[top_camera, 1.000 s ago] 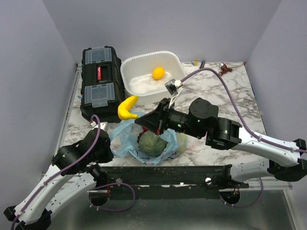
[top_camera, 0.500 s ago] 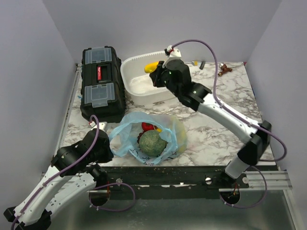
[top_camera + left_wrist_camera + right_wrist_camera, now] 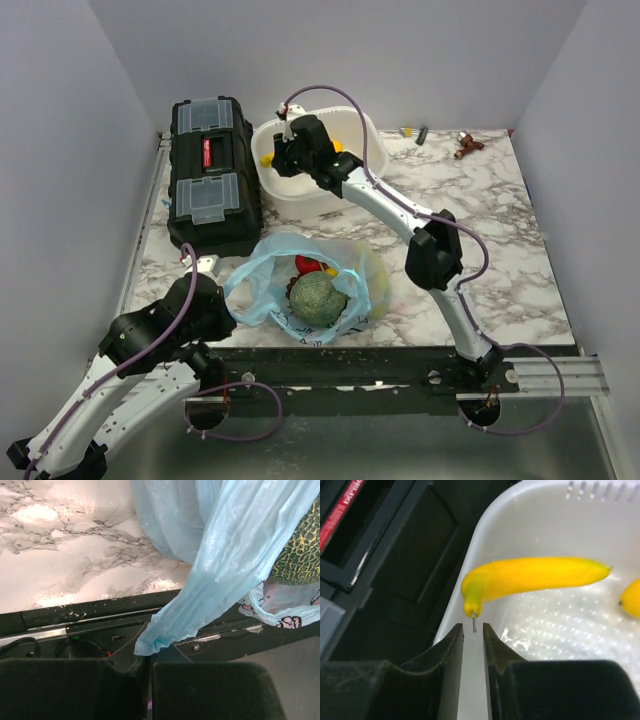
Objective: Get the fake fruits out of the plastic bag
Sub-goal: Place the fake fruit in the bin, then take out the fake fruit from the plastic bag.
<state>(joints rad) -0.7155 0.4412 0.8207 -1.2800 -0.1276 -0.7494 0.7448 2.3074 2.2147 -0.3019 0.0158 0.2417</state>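
The light-blue plastic bag [image 3: 262, 285] lies open at the table's near edge, with the green melon [image 3: 318, 297] and a red piece [image 3: 308, 265] inside. A dark grape bunch shows just left of the melon. My left gripper [image 3: 222, 303] is shut on the bag's handle strip [image 3: 165, 635], and the melon [image 3: 300, 555] shows through the bag's mouth. My right gripper [image 3: 280, 160] reaches over the white tub's left side. Its jaws [image 3: 473, 627] stand slightly apart. The yellow banana [image 3: 535, 577] hangs just beyond the tips, its thin stem pin in the gap and touching neither finger.
The white tub [image 3: 330, 200] stands at the back centre with an orange-yellow lemon [image 3: 632, 597] in it. A black toolbox [image 3: 210, 185] lies at the back left, close beside the tub. Small odds and ends [image 3: 467, 143] sit at the back right.
My right arm has swung from over the bag up and left to the tub's left side, carrying the banana. Its jaws have parted there. The left arm and the bag have hardly moved.
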